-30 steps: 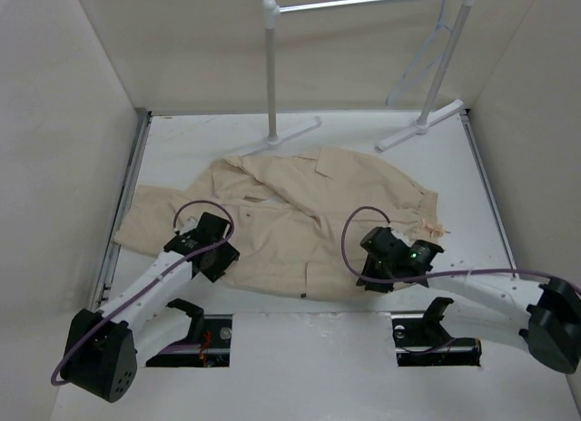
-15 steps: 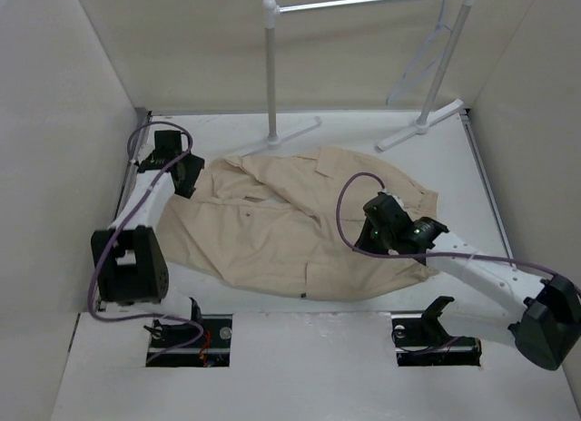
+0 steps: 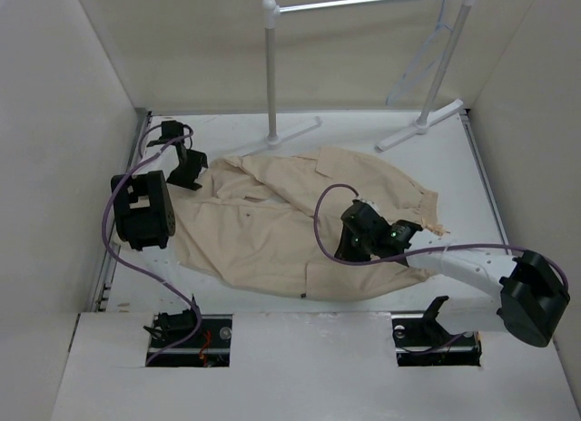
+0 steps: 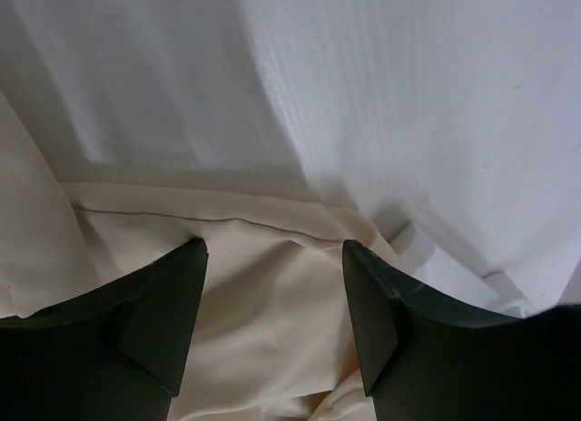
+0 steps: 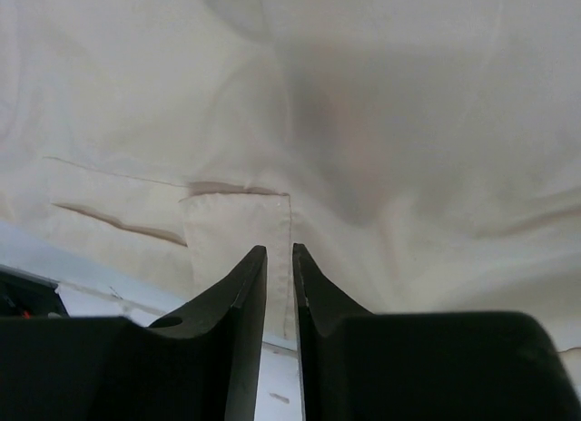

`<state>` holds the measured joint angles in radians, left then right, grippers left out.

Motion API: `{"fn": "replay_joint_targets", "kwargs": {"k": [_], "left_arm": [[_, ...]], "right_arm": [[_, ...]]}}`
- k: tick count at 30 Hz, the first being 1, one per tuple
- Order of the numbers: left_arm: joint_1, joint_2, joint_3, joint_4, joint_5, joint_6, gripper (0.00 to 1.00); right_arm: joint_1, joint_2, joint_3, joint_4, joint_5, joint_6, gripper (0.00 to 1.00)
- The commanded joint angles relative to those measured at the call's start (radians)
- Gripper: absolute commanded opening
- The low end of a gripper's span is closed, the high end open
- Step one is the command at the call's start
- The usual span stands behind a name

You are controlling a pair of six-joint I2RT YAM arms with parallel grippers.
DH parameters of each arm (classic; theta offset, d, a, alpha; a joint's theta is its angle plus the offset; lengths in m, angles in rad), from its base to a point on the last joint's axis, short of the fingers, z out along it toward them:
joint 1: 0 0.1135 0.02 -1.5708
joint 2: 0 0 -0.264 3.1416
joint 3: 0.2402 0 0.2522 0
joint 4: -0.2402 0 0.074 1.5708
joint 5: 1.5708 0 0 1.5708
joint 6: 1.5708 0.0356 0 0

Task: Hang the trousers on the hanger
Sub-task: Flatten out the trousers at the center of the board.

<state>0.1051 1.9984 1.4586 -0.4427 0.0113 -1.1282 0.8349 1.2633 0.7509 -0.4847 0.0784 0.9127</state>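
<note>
Nothing legible in any view.
The trousers (image 3: 272, 235) show only plain beige cloth, seams and a pocket flap, in the overhead view and in both wrist views, with no tag or print that can be read. The white rack (image 3: 270, 76) behind the trousers is bare tubing, and any small marks on it are too small to make out as letters or numbers.

plain beige trousers (image 3: 300, 230), pale bluish-white hanger (image 3: 416, 65), white table (image 3: 363, 135), black fingers (image 4: 154, 321)
</note>
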Motion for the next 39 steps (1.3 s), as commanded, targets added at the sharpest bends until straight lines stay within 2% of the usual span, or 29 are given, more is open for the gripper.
{"fn": "replay_joint_targets", "kwargs": {"k": [1,4,6,9,11,17,19,20,23,24,25,31,36,39], "left_arm": [[0.002,0.029,0.063,-0.094,0.016,-0.056,0.58],[0.002,0.068,0.085,-0.105,0.009,-0.070,0.53],[0.009,0.091,0.086,-0.091,0.006,-0.088,0.44],[0.021,0.108,0.085,-0.053,0.019,-0.105,0.18],[0.020,0.083,0.080,-0.012,0.033,-0.110,0.07],[-0.012,-0.045,0.141,0.042,-0.019,-0.105,0.00],[-0.018,-0.072,0.166,0.030,-0.040,-0.102,0.04],[-0.018,-0.075,0.172,0.019,-0.050,-0.101,0.10],[-0.015,-0.015,0.192,-0.045,0.001,-0.102,0.40],[-0.012,0.009,0.197,-0.068,0.024,-0.104,0.48],[-0.012,0.031,0.198,-0.076,0.047,-0.105,0.51],[-0.031,0.071,0.209,-0.062,0.078,-0.108,0.60],[-0.038,0.149,0.278,-0.071,0.075,-0.123,0.60],[-0.040,0.183,0.304,-0.073,0.092,-0.131,0.55]], "right_arm": [[0.003,-0.005,0.005,0.060,0.001,0.008,0.26],[-0.003,-0.002,0.008,0.060,0.001,-0.001,0.30],[-0.013,-0.004,0.008,0.060,0.003,-0.006,0.38],[-0.038,-0.008,-0.001,0.064,0.001,-0.008,0.48],[-0.053,-0.012,-0.010,0.069,-0.003,-0.012,0.52],[-0.102,-0.019,-0.012,0.077,-0.005,-0.035,0.54],[-0.115,-0.015,0.001,0.081,-0.009,-0.049,0.55],[-0.119,-0.009,0.008,0.081,-0.014,-0.058,0.55],[-0.125,0.002,0.031,0.083,-0.017,-0.077,0.55],[-0.125,0.002,0.034,0.084,-0.017,-0.080,0.55],[-0.125,0.004,0.036,0.086,-0.017,-0.081,0.55],[-0.130,0.013,0.030,0.095,-0.037,-0.086,0.55],[-0.125,0.024,0.027,0.101,-0.048,-0.077,0.55],[-0.125,0.027,0.024,0.101,-0.048,-0.071,0.55]]}}
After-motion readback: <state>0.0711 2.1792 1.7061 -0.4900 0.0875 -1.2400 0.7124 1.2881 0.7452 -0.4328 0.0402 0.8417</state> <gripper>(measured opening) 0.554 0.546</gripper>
